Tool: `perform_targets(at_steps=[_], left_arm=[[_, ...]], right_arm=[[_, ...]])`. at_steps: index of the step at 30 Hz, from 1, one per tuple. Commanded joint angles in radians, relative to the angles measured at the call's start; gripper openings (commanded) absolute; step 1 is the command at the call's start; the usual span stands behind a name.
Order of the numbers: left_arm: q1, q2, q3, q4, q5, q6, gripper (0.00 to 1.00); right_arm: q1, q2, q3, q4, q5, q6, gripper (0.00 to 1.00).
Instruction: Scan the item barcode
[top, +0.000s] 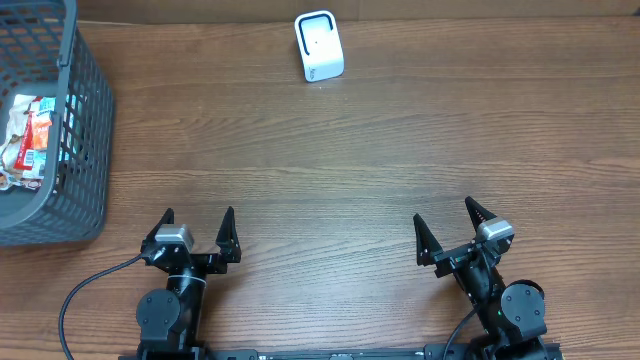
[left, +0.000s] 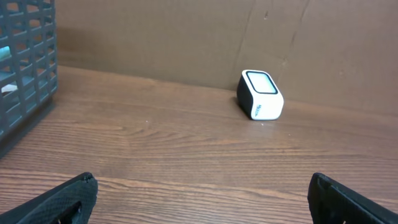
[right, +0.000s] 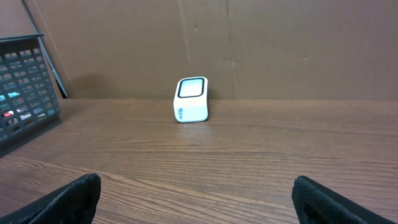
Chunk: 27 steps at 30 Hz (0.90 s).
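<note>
A white barcode scanner (top: 319, 46) with a dark window stands at the far middle of the wooden table; it also shows as the white scanner (left: 260, 94) in the left wrist view and the scanner (right: 191, 99) in the right wrist view. Packaged items (top: 28, 140) in red and white wrappers lie inside the grey basket (top: 88, 150) at the far left. My left gripper (top: 197, 229) sits open near the front left, nothing between its fingers. My right gripper (top: 446, 229) stands open at the front right, also empty. Both are far from the scanner, but the left one is near the basket.
The basket's mesh wall (left: 25, 62) fills the left edge of the left wrist view, and the basket (right: 25, 93) shows at the left of the right wrist view. A brown cardboard wall (right: 249, 43) backs the table. A black cable (top: 80, 300) loops by the left arm's base.
</note>
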Motion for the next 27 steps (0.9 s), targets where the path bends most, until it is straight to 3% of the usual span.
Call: perform_targets(at_steps=[1,6,10,14,17,21,23,27], left_arm=[[0.002,-0.008,0.085,-0.074,0.054,0.022,1.0],[0.002,0.076,0.36,-0.294,0.152,0.022,1.0],[0.002,0.329,0.702,-0.513,0.18,0.033,1.0],[0.002,0.619,1.087,-0.75,0.282,0.156,1.0],[0.002,0.961,1.616,-1.131,0.272,0.251,1.0],[0.002,1.262,2.082,-1.41,0.213,0.295,1.0],[0.002,1.392,2.261,-1.452,0.174,0.295,1.0],[0.002,1.531,2.37,-1.44,0.138,0.296,0.99]], right_arm=[[-0.005,-0.009,-0.01,0.002,0.005,0.004,1.0],[-0.005,-0.009,-0.01,0.002,0.005,0.004,1.0],[-0.005,-0.009,-0.01,0.002,0.005,0.004,1.0],[-0.005,-0.009,-0.01,0.002,0.005,0.004,1.0],[-0.005,-0.009,-0.01,0.002,0.005,0.004,1.0],[-0.005,-0.009,-0.01,0.002,0.005,0.004,1.0],[-0.005,-0.009,-0.01,0.002,0.005,0.004,1.0],[-0.005,-0.009,-0.01,0.002,0.005,0.004,1.0]])
